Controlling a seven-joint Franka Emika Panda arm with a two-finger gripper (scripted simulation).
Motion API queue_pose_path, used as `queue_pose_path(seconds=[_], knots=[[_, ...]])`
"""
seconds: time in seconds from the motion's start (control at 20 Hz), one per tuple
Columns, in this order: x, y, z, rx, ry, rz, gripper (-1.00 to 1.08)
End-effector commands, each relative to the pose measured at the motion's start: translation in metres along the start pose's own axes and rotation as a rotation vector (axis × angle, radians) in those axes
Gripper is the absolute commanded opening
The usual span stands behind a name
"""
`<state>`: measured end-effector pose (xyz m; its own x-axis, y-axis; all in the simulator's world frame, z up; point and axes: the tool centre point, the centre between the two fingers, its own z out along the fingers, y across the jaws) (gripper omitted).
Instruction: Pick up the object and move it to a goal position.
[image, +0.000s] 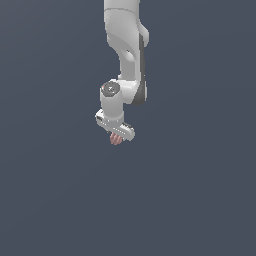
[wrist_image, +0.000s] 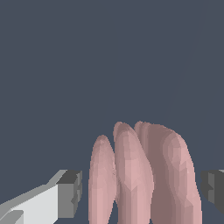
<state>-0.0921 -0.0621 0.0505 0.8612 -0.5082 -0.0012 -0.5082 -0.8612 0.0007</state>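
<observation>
Here the small pinkish-red ridged lump is seen between the white gripper's grey fingers, gaps visible either side; its ridges run lengthwise away from the wrist; whether it is grasped cannot be told.

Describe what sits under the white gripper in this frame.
A pinkish-red ridged lump pokes out below the white gripper; in the wrist view it stands between the grey finger pads with gaps either side. Its upper part is hidden by the gripper body.
</observation>
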Motion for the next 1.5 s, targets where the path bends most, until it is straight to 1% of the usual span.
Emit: queue_pose_path(seconds=[0.0, 0.55, 0.75, 1.0, 1.45], knots=[[0.0, 0.0, 0.001, 0.001, 0.001, 0.0, -1.0], [0.001, -0.001, 0.0, 0.002, 0.003, -0.001, -1.0], [0.007, 0.0, 0.0, 0.002, 0.003, -0.001, -1.0], [0.024, 0.004, -0.002, 0.001, 0.002, -0.001, -1.0], [0.071, 0.013, -0.006, 0.001, 0.001, 0.0, -1.0]])
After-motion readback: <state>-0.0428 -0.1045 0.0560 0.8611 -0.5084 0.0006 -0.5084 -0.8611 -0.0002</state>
